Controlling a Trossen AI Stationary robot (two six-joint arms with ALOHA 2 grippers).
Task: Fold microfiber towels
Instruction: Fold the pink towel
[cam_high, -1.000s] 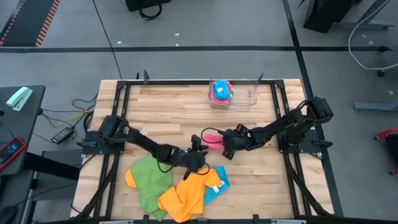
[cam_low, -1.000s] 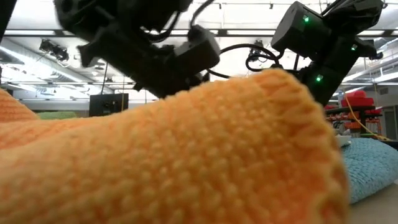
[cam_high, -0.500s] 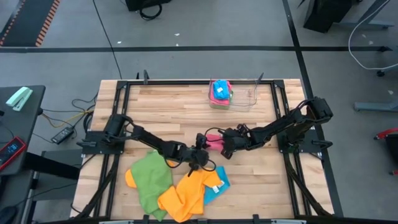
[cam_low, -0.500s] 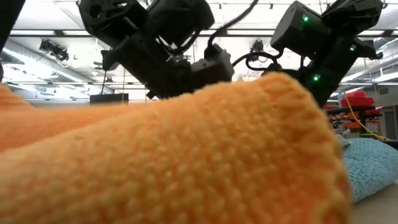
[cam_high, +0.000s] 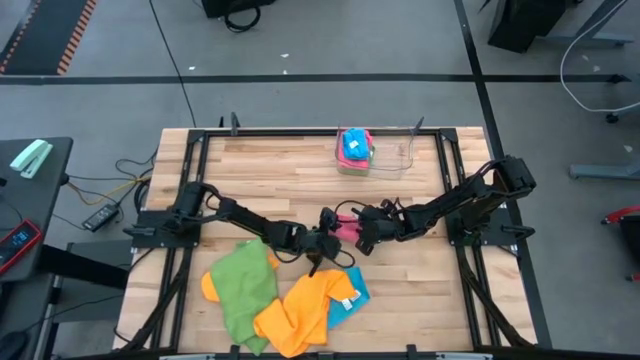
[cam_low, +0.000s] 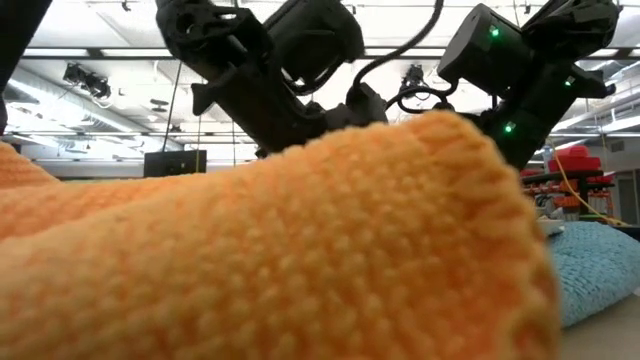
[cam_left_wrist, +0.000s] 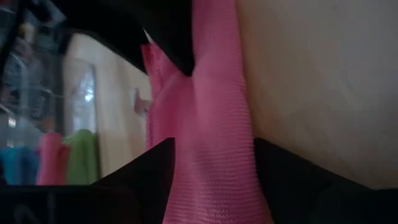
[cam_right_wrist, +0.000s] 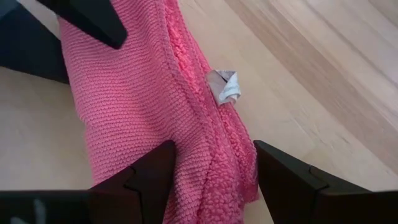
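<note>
1. High view: the pink towel (cam_high: 343, 226) lies mid-table between the left gripper (cam_high: 326, 240) and right gripper (cam_high: 366, 232). Green (cam_high: 240, 290), orange (cam_high: 300, 310) and blue (cam_high: 350, 295) towels are heaped at the near edge; a tray (cam_high: 400, 155) with folded towels (cam_high: 353, 148) sits at the far edge.
2. Low view: the orange towel (cam_low: 250, 260) fills the lower part of the frame, hiding the pink one.
3. Left wrist view: its fingers (cam_left_wrist: 143, 171) straddle the pink towel (cam_left_wrist: 211, 124), parted.
4. Right wrist view: its fingers (cam_right_wrist: 149, 174) straddle the towel (cam_right_wrist: 143, 93) too, parted; a white tag (cam_right_wrist: 224, 86) shows in both wrist views.
</note>
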